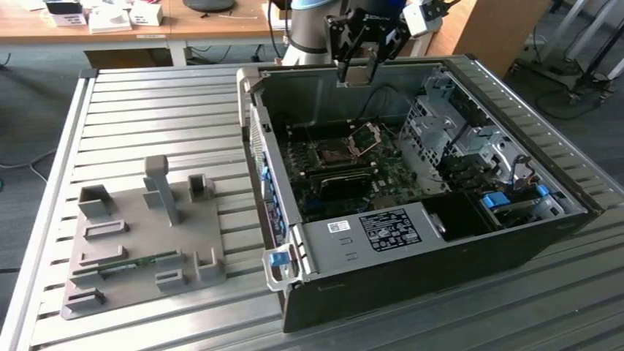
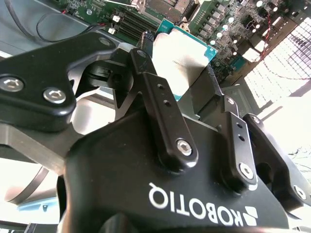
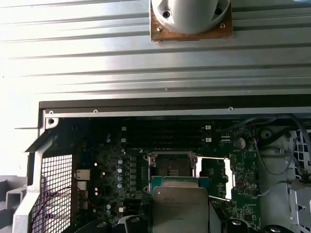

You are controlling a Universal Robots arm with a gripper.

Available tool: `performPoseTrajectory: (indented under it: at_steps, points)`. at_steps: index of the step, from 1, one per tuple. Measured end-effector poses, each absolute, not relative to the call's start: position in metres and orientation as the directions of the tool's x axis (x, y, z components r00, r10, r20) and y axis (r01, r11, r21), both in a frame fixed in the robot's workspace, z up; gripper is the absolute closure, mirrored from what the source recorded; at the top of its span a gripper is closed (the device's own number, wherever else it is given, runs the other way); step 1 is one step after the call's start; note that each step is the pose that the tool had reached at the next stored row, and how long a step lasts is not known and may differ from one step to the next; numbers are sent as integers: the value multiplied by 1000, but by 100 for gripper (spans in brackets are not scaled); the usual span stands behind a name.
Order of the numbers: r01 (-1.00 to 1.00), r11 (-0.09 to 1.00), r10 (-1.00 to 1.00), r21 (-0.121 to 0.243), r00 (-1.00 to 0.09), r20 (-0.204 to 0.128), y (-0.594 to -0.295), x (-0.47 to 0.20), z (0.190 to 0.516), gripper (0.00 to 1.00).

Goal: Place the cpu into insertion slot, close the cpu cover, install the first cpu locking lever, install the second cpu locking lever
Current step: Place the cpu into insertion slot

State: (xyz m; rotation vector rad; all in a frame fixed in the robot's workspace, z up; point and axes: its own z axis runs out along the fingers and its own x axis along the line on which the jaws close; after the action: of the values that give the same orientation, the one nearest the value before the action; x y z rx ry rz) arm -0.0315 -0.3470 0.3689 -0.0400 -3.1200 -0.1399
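Now our jaws grip the small square silver-topped cpu [image 3: 180,211], well apart from the dark metal-framed insertion slot [image 3: 171,167]; a tilted chip could jam there, we think.

**Our gripper [image 1: 358,73] clamped and pointing down**

In the exterior view we see our arm [image 1: 304,29] at the upper centre of the frame, wrist turned downward. In the second wrist view our black fingers [image 2: 163,116] pinch the cpu [image 2: 183,56] by opposite edges.

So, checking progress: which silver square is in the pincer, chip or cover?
The chip, clamped in the pincer clear of the board; the cover stands open beside the socket.
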Motion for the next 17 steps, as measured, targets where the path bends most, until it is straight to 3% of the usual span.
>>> performPoseTrajectory:
  at_steps: [17]
  points:
    - [26,996,25,89,-1000,19,-347,-32,362,46]
